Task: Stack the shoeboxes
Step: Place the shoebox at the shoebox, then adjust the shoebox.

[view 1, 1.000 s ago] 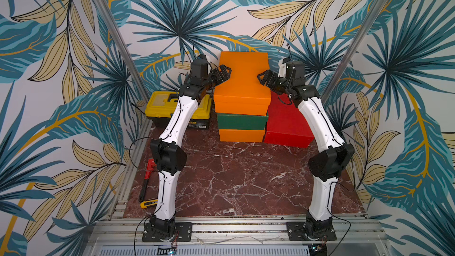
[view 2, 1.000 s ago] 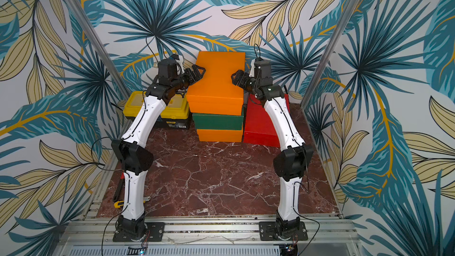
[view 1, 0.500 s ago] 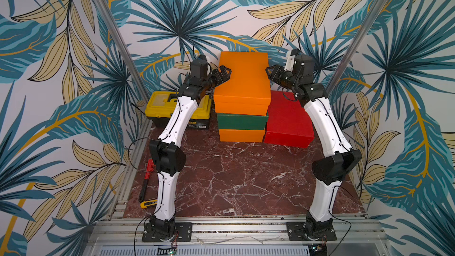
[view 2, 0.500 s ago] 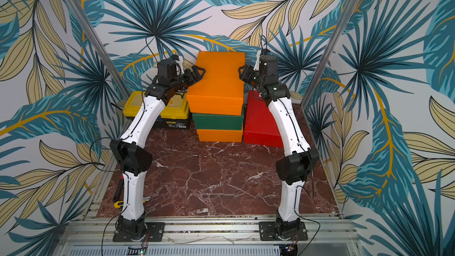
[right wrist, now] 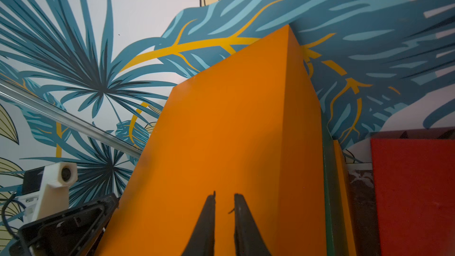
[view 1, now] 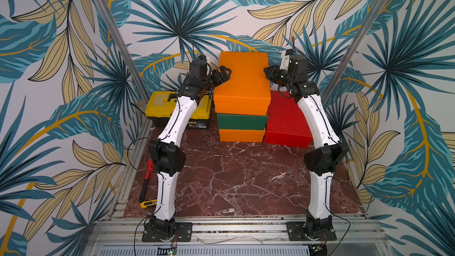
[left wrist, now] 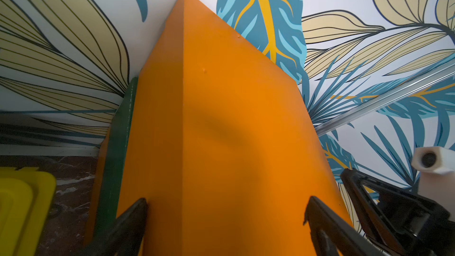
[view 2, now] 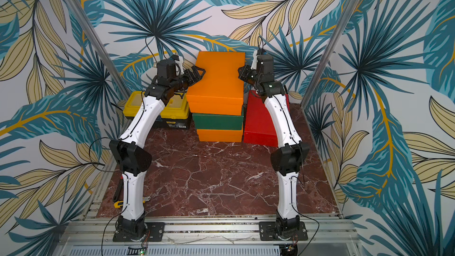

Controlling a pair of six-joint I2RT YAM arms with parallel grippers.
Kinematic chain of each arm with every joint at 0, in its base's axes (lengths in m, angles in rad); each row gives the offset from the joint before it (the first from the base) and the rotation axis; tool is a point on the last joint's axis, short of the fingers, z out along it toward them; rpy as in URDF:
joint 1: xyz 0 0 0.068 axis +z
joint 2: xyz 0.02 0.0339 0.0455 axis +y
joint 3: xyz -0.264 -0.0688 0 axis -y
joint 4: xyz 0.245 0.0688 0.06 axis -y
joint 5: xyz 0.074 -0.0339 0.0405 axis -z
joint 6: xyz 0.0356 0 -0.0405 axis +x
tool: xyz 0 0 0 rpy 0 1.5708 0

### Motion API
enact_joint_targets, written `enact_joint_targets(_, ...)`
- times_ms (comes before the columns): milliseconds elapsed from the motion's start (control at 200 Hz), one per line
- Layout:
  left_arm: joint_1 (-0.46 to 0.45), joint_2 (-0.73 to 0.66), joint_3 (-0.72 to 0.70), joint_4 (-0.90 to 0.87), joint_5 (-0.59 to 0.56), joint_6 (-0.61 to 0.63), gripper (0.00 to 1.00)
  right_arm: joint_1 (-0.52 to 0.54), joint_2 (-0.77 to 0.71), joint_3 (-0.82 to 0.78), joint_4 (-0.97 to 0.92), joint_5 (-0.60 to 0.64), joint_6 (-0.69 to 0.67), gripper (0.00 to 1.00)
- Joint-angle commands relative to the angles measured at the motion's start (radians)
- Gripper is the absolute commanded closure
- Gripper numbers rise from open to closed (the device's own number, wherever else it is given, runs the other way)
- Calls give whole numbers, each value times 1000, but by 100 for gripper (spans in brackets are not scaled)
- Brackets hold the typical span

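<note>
At the centre left of a top view a yellow-and-black toolbox (view 1: 172, 105) sits just beside the stack, partly under the left arm, so there is little room to come in low from that side. The left gripper (view 1: 222, 75) stands wide open at the left edge of the top orange shoebox (view 1: 242, 77), and in the wrist view its fingers (left wrist: 138, 208) straddle that edge. I cannot tell whether they touch it, and it has hold of nothing. That box caps a green shoebox (view 1: 241, 120) and a bottom orange shoebox (view 1: 241, 135) at the frame's centre, backed close to the wall. The right gripper (view 1: 267, 72) is at the top box's right edge, its jaws drawn almost together with only a slit between them, and empty. The red shoebox (view 1: 285, 119) sits on the table (view 1: 234, 181) hard against the stack's right side, partly under the right arm. These look like light, stiff card boxes with matte surfaces that should not slip. Their loose lids could lift off, and they are too wide for one gripper. The red one is probably best squeezed between both arms on its body below the lid, but the stack blocks its left flank.
</note>
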Motion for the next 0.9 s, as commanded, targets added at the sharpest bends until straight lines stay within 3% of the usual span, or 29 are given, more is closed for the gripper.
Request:
enact_joint_targets(0, 0, -29, -23, -28, 38, 4, 0, -9, 14, 8, -27, -44, 39, 86)
enact_joint_targets(315, -1, -29, -49, -28, 39, -3, 0, -19, 1, -118, -40, -75, 88, 96)
enact_joint_targets(496, 0, -39, -86, -28, 41, -12, 0, -19, -53, -171, -60, -9, 67, 96)
enact_joint_targets(896, -8, -133, -84, -28, 26, -1, 0, -19, -168, -249, -42, -28, 57, 96)
